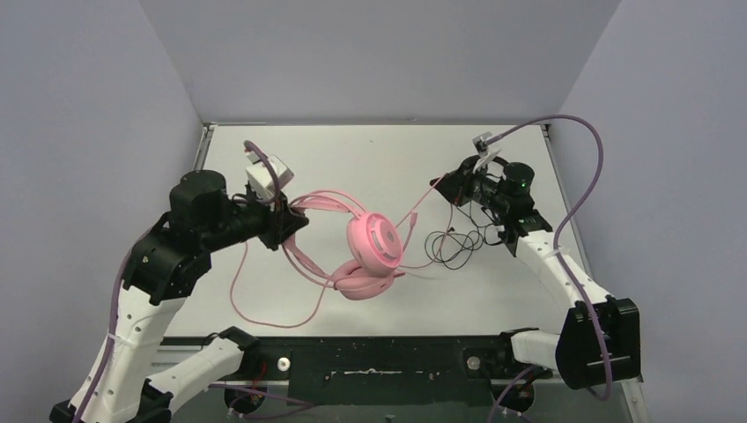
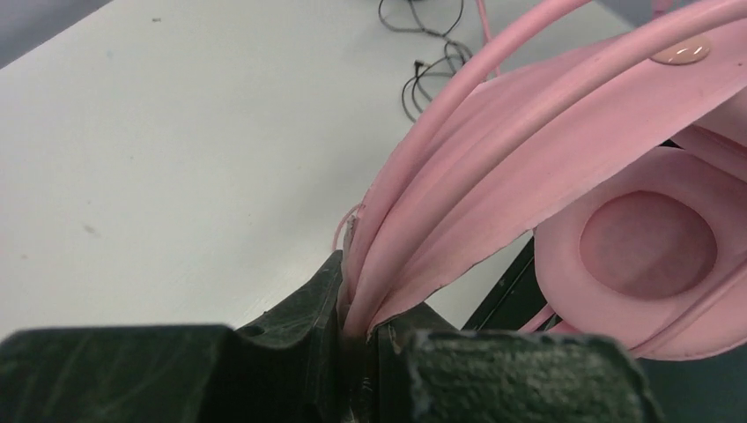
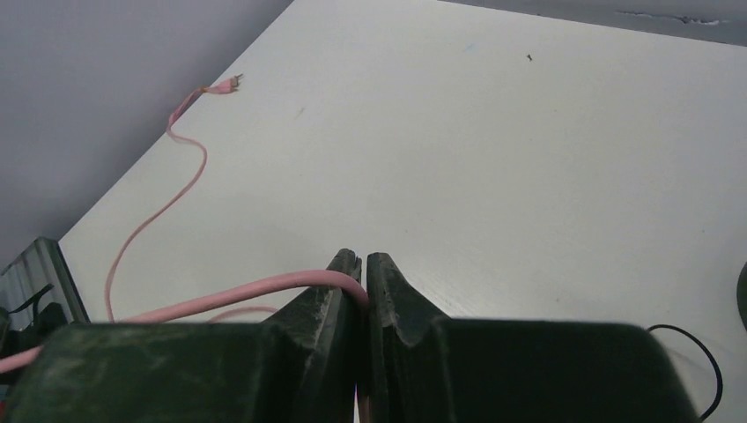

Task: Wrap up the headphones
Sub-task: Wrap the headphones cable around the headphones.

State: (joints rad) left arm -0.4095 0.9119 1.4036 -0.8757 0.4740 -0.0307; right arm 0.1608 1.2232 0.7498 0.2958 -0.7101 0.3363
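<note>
Centrally, the pink headphones are hanging in the air above the surface, padded ear cups bunched together, the headband arching toward 9 o'clock. The left tool is clenching that headband, its fingers drawn tight on it. At 2 o'clock of the cups, the right tool is pinching the pink cable, whose slack is looping toward 7 o'clock. The thin black cable is lying coiled at 3 o'clock, just beside the cups.
</note>
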